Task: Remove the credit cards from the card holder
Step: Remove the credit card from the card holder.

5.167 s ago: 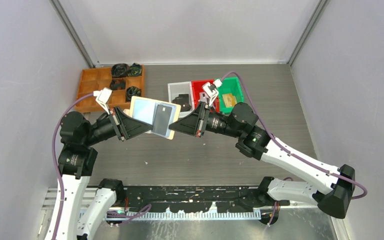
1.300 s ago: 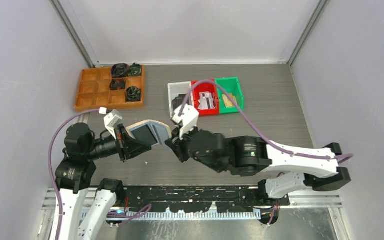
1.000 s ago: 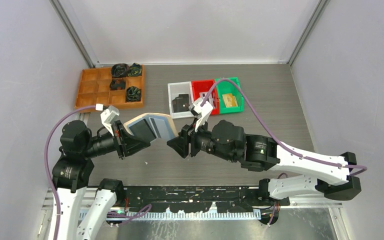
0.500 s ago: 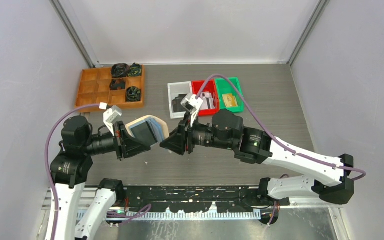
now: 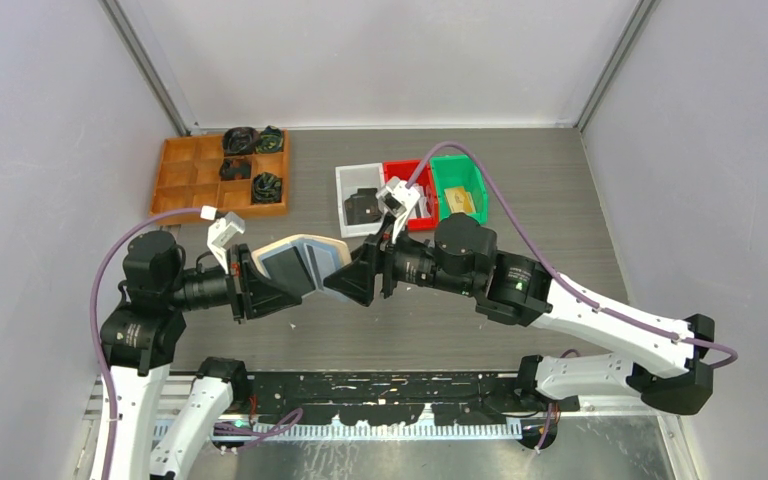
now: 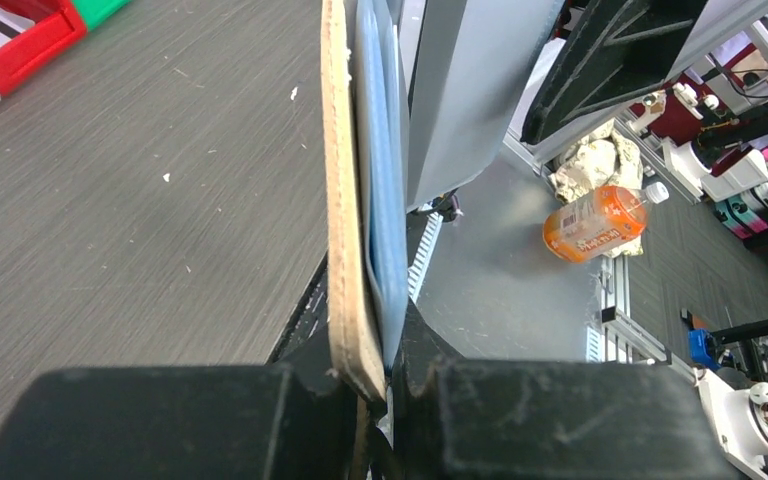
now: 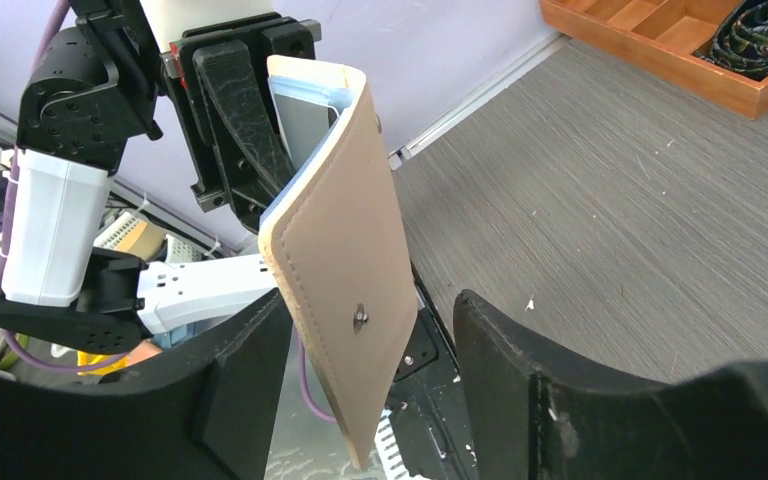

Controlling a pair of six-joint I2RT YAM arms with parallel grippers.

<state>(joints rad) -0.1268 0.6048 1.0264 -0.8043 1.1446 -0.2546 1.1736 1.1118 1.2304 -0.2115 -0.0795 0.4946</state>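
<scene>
Overhead, the left gripper point(image 5: 278, 287) is holding the card holder point(image 5: 312, 258) half-folded above the table point(image 5: 560, 210), with a dark credit card point(image 5: 284, 266) tucked inside. From the left wrist, its jaws are clamping the holder's edge. From the right wrist, the right gripper point(image 7: 365, 385) is standing apart around the tan flap.

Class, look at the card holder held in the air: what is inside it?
The card holder shows pale blue pockets with one grey card sticking out. Any further cards inside the pockets are hidden.
</scene>
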